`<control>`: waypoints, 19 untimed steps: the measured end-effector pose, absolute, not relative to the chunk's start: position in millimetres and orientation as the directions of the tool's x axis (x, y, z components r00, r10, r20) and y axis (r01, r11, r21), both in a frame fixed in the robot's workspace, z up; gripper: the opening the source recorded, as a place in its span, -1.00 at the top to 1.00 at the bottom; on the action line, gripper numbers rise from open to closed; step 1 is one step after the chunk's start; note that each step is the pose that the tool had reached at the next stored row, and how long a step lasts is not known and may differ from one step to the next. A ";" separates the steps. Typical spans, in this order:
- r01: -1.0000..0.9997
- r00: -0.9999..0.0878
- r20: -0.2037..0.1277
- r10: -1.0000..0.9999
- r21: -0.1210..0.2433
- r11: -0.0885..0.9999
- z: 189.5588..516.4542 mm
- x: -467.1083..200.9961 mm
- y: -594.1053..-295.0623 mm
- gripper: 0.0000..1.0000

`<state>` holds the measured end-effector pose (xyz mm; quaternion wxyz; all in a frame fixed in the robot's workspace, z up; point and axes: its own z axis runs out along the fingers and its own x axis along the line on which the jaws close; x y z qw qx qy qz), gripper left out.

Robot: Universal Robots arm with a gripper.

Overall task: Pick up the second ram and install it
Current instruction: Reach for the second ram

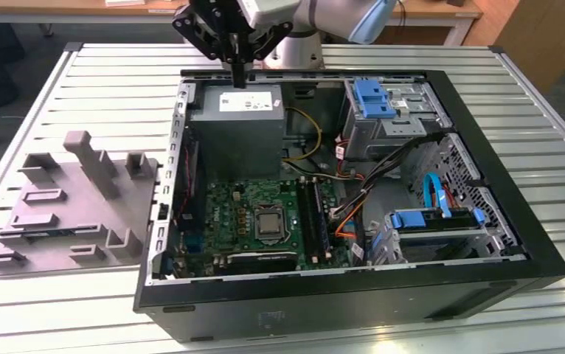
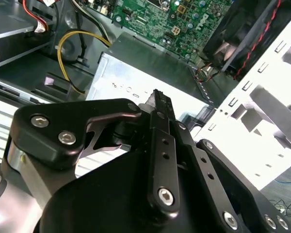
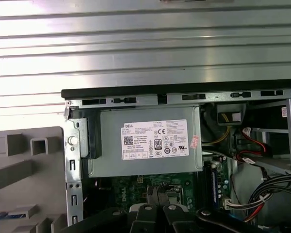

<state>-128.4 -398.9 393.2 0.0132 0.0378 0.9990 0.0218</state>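
Gripper (image 1: 238, 80) hangs above the far rim of the open computer case (image 1: 341, 302), directly over the grey power supply (image 1: 238, 125). It points straight down. Fingers pressed together with nothing between them; both wrist views agree.

Second ram: I take it to be the thin blue-green strip (image 1: 44, 231) lying in a groove of the grey holder block (image 1: 76, 199). The block sits on the slatted table (image 1: 518, 81) outside the case, on the exterior view's left. The same strip shows as a blue sliver (image 3: 12, 213) in the first wrist view, seated low in the block. Not lifted, and nothing is touching it.

Bearing: in the exterior view the ram lies between 7 and 8 o'clock from the gripper. It is well apart from it, with the case's side wall and part of the holder block between them.

Long axis: the stick runs roughly along the 9-to-3 line in the exterior view. The black memory slots (image 1: 309, 214) on the motherboard (image 1: 253, 221) run nearer 12-to-6. As it lies, the stick looks crosswise to the slots. That is a judgement from this angle.

Slots sit at about 5 o'clock from the gripper, inside the case. Whether one is already filled is not readable.
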 end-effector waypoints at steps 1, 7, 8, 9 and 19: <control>0.075 -0.997 -0.025 0.076 0.045 0.996 393.2 -130.0 -399.0 0.79; 0.075 -0.997 -0.026 0.076 0.045 0.996 392.9 -142.9 -398.9 0.79; 0.075 -0.997 -0.026 0.076 0.045 0.996 392.9 -144.8 -398.9 0.79; 0.075 -0.997 -0.026 0.076 0.045 0.996 392.8 -146.8 -398.9 0.79; 0.075 -0.997 -0.026 0.076 0.045 0.996 392.0 -163.7 -398.9 0.79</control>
